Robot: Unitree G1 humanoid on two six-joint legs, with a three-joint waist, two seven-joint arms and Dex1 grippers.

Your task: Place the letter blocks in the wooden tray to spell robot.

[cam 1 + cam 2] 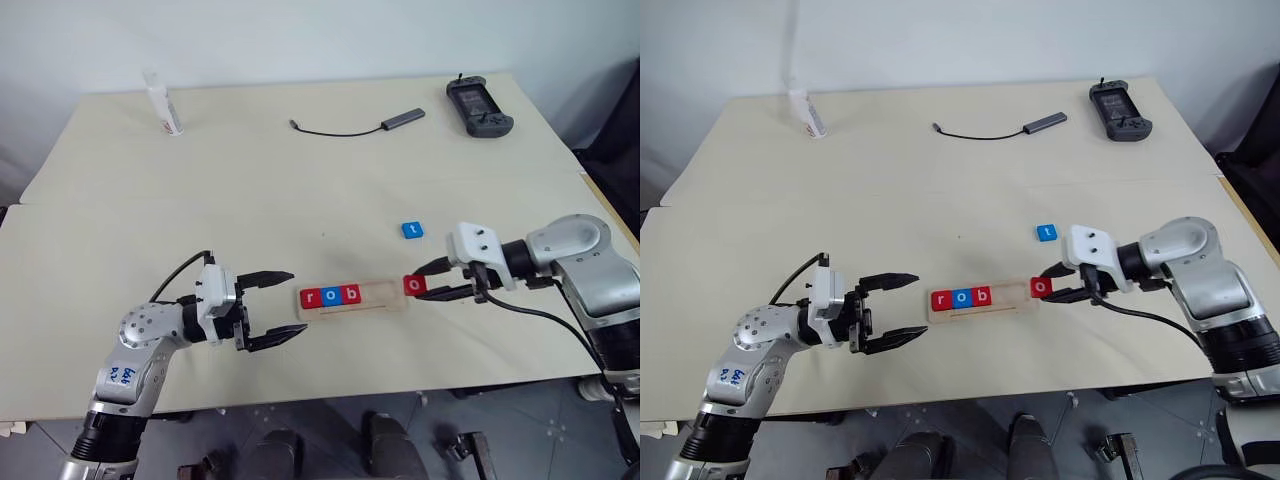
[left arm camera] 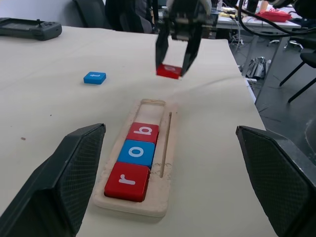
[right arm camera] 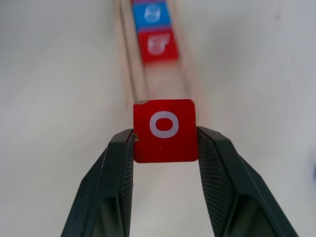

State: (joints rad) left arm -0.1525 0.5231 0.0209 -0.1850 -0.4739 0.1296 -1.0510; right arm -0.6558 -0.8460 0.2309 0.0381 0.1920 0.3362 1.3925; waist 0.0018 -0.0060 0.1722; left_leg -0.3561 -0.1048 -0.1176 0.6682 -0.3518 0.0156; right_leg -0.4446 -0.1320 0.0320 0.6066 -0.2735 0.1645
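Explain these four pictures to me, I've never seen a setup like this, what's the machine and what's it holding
This is a two-armed humanoid robot at a table. Two pictures look down from its head; the other two come from cameras on its wrists. A wooden tray already holds tiles spelling r, o, b. The right gripper has its jaws closed on a red o tile, just past the tray's empty end. The left gripper waits open at the tray's other end. A blue t tile lies loose nearby. Farther back are a small bottle, a cable adapter and a handheld controller.
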